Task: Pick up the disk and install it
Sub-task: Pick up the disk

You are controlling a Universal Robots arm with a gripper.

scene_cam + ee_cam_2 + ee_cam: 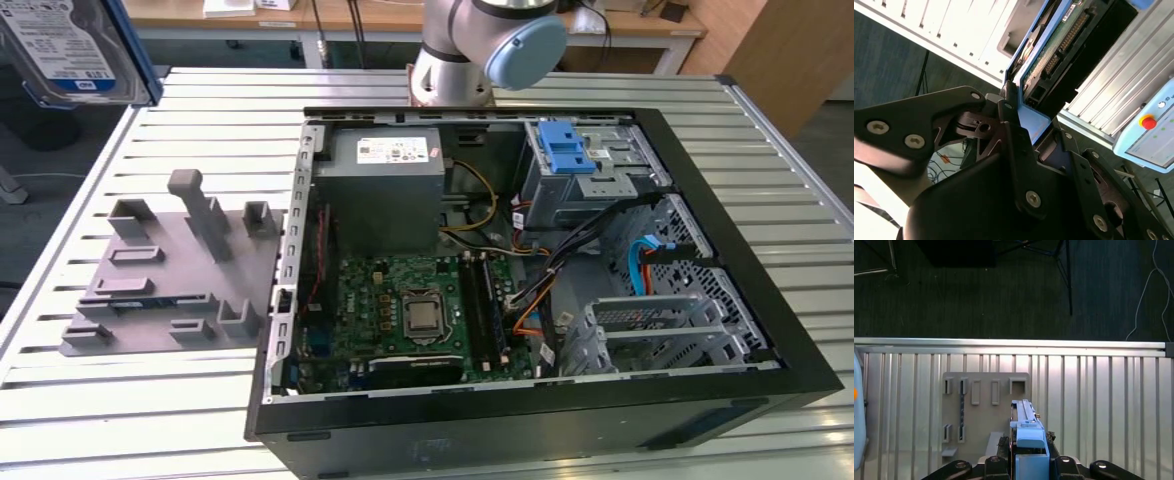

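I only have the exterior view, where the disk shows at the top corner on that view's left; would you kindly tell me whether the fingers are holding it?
Observer: Yes; in the second wrist view the fingers are shut on the disk at its blue rail.
Operator: Thank you. Which face shows there?
Observer: Its green circuit-board side, with the connector row.
Operator: What lies beyond it?
Observer: In the first wrist view, the grey fixture plate on the slatted table, in line with the disk's edge.
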